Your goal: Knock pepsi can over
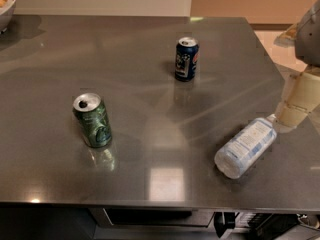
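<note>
The gripper [292, 109] hangs at the right edge of the table [55, 59]; it is spread wide open. The pepsi can [186, 59] stands upright well away, to its left and farther back. The clear bottle [245, 148] lies on its side, its cap end just beside the gripper. The green can [92, 120] sits farther left (beyond the bottle).
</note>
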Robot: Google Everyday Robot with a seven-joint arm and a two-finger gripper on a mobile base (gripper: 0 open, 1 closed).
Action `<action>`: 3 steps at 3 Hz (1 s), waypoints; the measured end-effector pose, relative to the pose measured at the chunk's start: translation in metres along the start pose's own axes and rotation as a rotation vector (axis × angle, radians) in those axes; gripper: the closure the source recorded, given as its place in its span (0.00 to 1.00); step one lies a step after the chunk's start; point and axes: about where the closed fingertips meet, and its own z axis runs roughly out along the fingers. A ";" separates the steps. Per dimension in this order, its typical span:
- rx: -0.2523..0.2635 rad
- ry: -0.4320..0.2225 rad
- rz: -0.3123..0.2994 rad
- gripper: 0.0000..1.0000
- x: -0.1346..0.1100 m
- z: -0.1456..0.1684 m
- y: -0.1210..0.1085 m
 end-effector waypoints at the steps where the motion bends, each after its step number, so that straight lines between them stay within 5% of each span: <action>1: 0.000 0.000 0.000 0.00 0.000 0.000 0.000; 3: -0.007 -0.100 0.023 0.00 -0.028 0.032 -0.056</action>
